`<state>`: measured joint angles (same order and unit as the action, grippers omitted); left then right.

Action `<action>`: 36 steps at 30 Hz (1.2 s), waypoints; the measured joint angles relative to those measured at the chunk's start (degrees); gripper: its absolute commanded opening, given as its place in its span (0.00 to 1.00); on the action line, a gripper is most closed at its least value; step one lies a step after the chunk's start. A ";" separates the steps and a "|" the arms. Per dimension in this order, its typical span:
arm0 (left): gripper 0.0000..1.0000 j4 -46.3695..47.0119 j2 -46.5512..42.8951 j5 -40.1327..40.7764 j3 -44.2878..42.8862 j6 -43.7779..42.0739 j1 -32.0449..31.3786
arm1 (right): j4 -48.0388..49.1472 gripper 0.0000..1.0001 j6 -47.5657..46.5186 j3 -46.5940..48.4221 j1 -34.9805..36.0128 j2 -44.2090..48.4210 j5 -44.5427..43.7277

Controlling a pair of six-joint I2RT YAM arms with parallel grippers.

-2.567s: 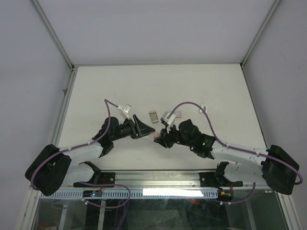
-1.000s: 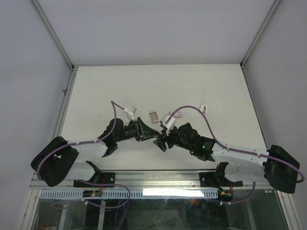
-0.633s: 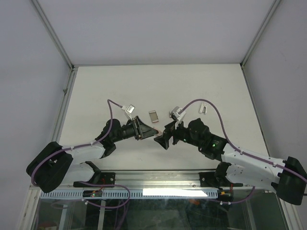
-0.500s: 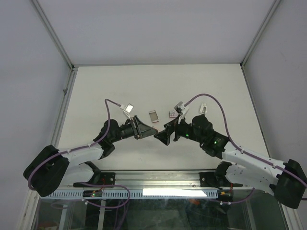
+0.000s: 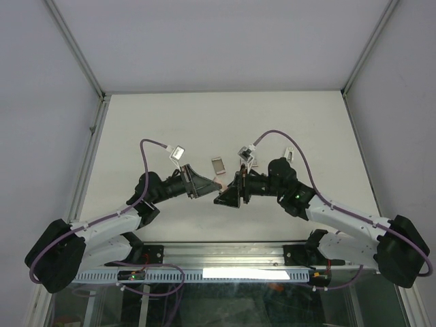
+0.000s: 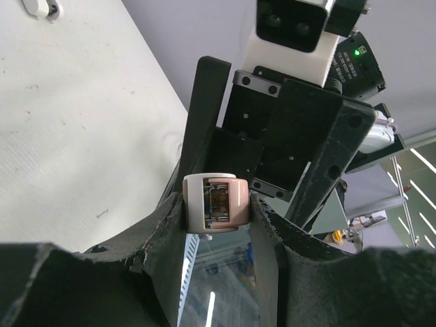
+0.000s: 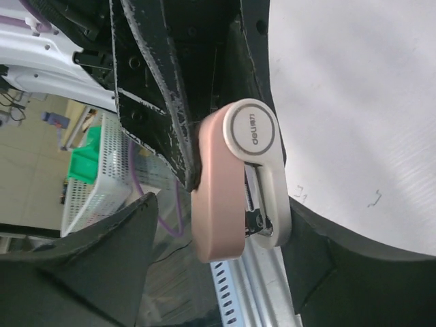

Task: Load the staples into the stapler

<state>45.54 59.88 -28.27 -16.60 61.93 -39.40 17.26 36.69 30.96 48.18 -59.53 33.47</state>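
The left gripper clamped the stapler, long axis toward the right gripper. Those right jaws stood apart, flanking it.

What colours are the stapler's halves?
The stapler is pale pink and white; right wrist view best.

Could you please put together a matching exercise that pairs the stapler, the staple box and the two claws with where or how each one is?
Column 1:
1 stapler
2 staple box
3 left claw
4 right claw

Column 2:
A open, a finger on either side of the stapler
B lying on the table
C shut on the stapler
D pink and white, held off the table

Pairs: 1-D, 2-B, 3-C, 4-A
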 measured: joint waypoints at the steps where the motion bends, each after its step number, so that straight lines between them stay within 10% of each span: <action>1: 0.16 0.02 -0.15 -0.37 0.00 -0.04 0.00 | 0.04 0.50 0.55 0.00 0.00 -0.42 0.55; 4: 0.16 0.90 -0.66 -1.40 0.00 -0.09 0.00 | -0.35 0.02 1.27 0.00 -0.39 -0.61 1.09; 5: 0.16 1.18 -0.92 -1.75 0.00 -0.07 0.00 | -0.17 0.00 2.19 0.00 -0.55 -0.61 1.31; 13: 0.14 1.27 -1.38 -1.81 0.04 -0.26 0.00 | -0.26 0.00 2.10 0.00 -0.39 0.17 0.55; 20: 0.55 0.98 -1.84 -1.73 0.04 -0.72 -0.31 | -0.98 0.00 1.92 -0.07 -0.22 1.36 0.02; 32: 0.46 -0.66 -1.77 -1.84 0.04 -1.25 -0.31 | -13.29 0.00 -7.45 6.71 -0.70 -1.70 4.17; 36: 0.29 -0.42 -1.49 -2.32 0.02 -1.18 -0.31 | -17.27 0.00 -10.49 8.90 -0.81 -2.99 5.44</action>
<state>45.12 58.39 -30.59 -16.58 60.75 -39.70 -0.01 26.20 39.86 47.37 -62.52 38.92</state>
